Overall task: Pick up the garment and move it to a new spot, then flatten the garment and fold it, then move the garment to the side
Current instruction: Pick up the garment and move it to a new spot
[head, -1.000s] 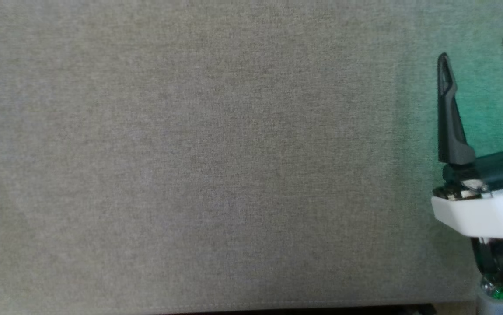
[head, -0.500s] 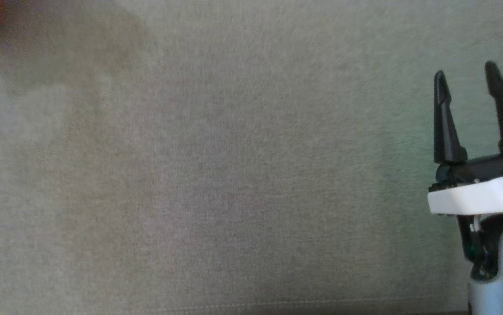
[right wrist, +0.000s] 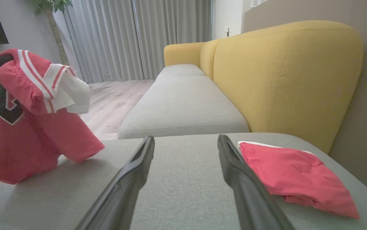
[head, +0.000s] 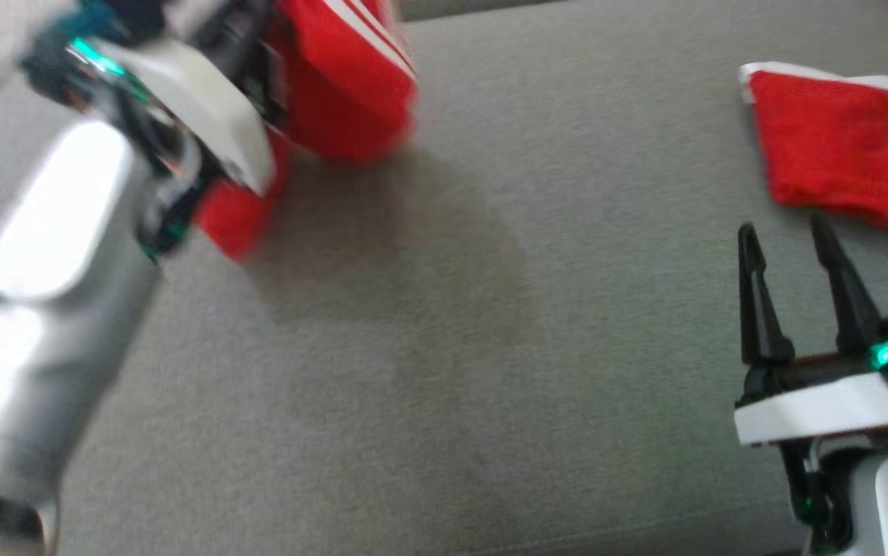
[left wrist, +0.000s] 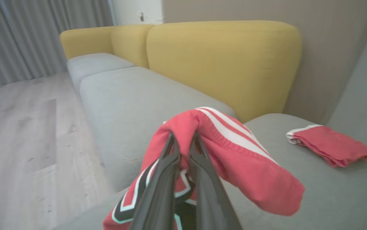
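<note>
The left hand (left wrist: 183, 138) is clamped on the red garment (left wrist: 244, 163) (white stripes, dark lettering), dangling it over the grey sofa seat (head: 490, 371). The right hand (head: 782, 225) stands wide and empty near a folded red cloth (head: 838, 147).

From my left wrist, the fingertips (left wrist: 169, 150) of my left gripper (left wrist: 183, 137) are sunk in the folds of the garment (left wrist: 244, 159), which drops past the bottom edge. In the head view my left arm (head: 50, 255) and the garment are smeared with blur; the garment runs off the top edge and my wrist covers the fingers. From my right wrist, the left edge cuts the garment, and folds hide part of its dark letter (right wrist: 8, 110). The head view's right edge clips the folded cloth (head: 838, 147).
</note>
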You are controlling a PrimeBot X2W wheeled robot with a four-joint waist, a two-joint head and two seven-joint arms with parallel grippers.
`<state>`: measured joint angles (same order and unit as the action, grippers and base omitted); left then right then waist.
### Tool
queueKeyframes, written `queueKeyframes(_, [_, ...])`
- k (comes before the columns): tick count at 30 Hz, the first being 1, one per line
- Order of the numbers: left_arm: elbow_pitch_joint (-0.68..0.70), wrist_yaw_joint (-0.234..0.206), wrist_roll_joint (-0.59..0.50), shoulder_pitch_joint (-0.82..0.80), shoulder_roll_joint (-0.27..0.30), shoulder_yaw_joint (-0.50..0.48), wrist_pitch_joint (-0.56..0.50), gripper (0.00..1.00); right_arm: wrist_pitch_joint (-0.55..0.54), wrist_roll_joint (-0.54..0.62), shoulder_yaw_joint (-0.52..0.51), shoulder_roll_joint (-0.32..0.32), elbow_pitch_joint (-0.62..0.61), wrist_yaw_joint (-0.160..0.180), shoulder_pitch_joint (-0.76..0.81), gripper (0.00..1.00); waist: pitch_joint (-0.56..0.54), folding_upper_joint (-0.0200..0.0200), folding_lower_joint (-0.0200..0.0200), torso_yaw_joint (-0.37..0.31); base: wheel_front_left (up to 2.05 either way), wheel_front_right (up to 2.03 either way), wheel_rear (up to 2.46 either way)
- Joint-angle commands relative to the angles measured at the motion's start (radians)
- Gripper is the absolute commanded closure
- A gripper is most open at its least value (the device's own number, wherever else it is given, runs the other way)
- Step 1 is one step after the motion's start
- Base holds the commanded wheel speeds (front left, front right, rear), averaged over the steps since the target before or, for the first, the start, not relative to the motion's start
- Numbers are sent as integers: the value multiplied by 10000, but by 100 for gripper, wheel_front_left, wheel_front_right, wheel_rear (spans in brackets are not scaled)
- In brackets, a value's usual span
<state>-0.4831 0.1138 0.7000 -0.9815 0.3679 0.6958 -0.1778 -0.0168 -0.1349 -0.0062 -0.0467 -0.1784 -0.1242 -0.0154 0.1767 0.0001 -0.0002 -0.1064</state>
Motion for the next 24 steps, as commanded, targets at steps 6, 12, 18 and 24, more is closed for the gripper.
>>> queueKeyframes(6, [2670, -429, 173, 398, 713, -82, -733, 100, 233, -223, 180, -36, -132, -65, 358, 0, -691, -1, 2, -636, 0, 0, 0])
queueKeyframes(12, [4986, -1123, 604, 1038, 962, -25, -1797, 100, 322, -321, 158, -36, -75, -65, 625, 0, -711, -1, 2, -781, 0, 0, 0])
queueKeyframes(18, [5028, -1733, 865, 1991, 919, 102, -1973, 100, 506, -500, 469, -36, 79, -65, 211, 0, -116, -1, 2, -1104, 0, 0, 0])
queueKeyframes(24, [3210, -1845, 855, 2620, 892, -151, -894, 100, 720, -625, 833, -36, 302, -65, -404, 0, 560, -1, 2, -1470, 0, 0, 0])
